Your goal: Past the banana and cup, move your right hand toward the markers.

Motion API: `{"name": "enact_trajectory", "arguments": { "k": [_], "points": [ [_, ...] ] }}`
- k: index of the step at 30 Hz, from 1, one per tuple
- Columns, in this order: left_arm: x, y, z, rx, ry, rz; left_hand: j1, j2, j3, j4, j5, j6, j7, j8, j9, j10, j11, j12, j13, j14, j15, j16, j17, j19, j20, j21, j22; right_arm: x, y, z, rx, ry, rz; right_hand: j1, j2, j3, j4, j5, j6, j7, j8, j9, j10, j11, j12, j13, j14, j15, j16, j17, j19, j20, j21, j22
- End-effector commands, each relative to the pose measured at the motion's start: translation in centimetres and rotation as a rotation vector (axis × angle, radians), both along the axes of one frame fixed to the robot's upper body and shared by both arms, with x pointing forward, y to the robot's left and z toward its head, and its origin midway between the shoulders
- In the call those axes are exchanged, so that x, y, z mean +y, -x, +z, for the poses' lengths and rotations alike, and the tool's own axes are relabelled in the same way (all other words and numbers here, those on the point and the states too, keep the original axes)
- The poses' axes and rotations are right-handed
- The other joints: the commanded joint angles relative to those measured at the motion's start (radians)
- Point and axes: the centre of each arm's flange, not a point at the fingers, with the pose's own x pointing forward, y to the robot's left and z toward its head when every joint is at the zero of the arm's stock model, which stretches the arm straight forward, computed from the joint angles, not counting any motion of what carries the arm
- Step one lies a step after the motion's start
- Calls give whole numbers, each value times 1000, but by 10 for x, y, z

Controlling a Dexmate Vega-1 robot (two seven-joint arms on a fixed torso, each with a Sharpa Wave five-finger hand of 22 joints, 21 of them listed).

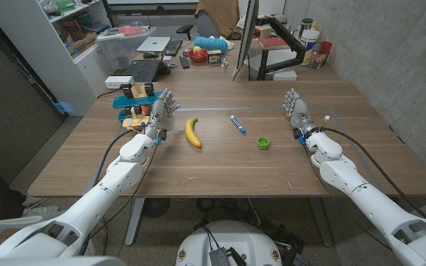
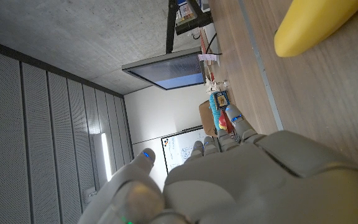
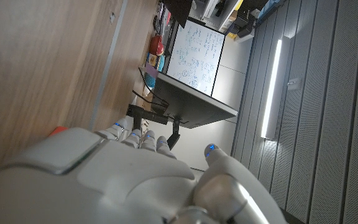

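Note:
A yellow banana [image 1: 192,132] lies on the wooden table [image 1: 220,166], left of centre; its end shows in the left wrist view [image 2: 312,25]. A blue-capped marker [image 1: 237,123] lies at the middle, and a small green cup [image 1: 262,142] stands just right of it. My right hand [image 1: 299,114] stands at the right side of the table, fingers apart and empty, well right of the cup; its back shows in the right wrist view [image 3: 129,180]. My left hand [image 1: 160,112] stands left of the banana, fingers apart, holding nothing.
Blue and orange items [image 1: 133,105] sit behind my left hand at the table's left edge. A monitor on a black arm [image 1: 248,37] stands at the far edge, with a cluttered desk beyond. A thin cable [image 1: 330,130] runs by my right wrist.

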Motion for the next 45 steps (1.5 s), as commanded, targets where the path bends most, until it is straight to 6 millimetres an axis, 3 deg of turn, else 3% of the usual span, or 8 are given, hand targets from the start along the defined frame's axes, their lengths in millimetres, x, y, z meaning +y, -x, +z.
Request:
{"name": "enact_trajectory", "arguments": {
  "k": [1,6,10,14,23,45],
  "points": [
    [2,-2,0,2,-1,-10,0,137,6,-1,4,-376,0,6,3,-336,-2,7,2,-410,-12,5,5,-460,-81,10,3,2,-1,0,0,3,-5,-1,121,7,1,6,-6,1,7,1,-6,0,5,1,-94,-27,5,3,-6,-124,5,5],
    [2,-3,-1,-1,1,-14,0,137,6,-1,4,-376,0,6,3,-335,-2,8,2,-409,-12,6,5,-460,-82,10,3,2,-2,1,3,3,-8,-1,121,7,1,6,-5,1,8,1,-5,1,5,1,-93,-27,6,3,-5,-123,5,5],
    [2,-3,-1,-3,2,-15,0,137,6,-1,4,-374,0,7,3,-333,0,9,2,-409,-11,6,5,-459,-81,10,4,3,-2,1,0,16,-6,3,115,4,-5,5,0,0,10,1,3,10,8,1,-73,1,11,1,-4,-85,1,4],
    [3,-3,-1,-6,1,-18,0,136,6,-1,3,-371,-2,9,3,-329,-2,11,2,-408,-12,7,5,-459,-81,10,4,4,-1,5,-15,26,-17,14,106,5,-16,4,4,3,11,1,14,18,11,1,-56,6,13,-3,10,-75,4,4],
    [4,-3,0,-14,0,-21,0,136,7,-1,3,-365,-3,10,3,-324,-4,12,2,-404,-11,9,5,-456,-79,10,4,8,2,12,-57,61,-39,38,97,11,-36,1,35,0,20,1,47,21,21,1,-27,10,12,-8,34,-64,5,2],
    [7,-2,-5,-23,8,-29,0,135,7,-2,3,-359,-2,11,3,-320,5,12,2,-401,-10,11,5,-452,-75,10,3,21,13,35,-141,148,-60,52,94,14,-45,-3,49,3,20,1,60,28,21,1,-18,16,6,-9,42,-61,1,1]
  ]
}}
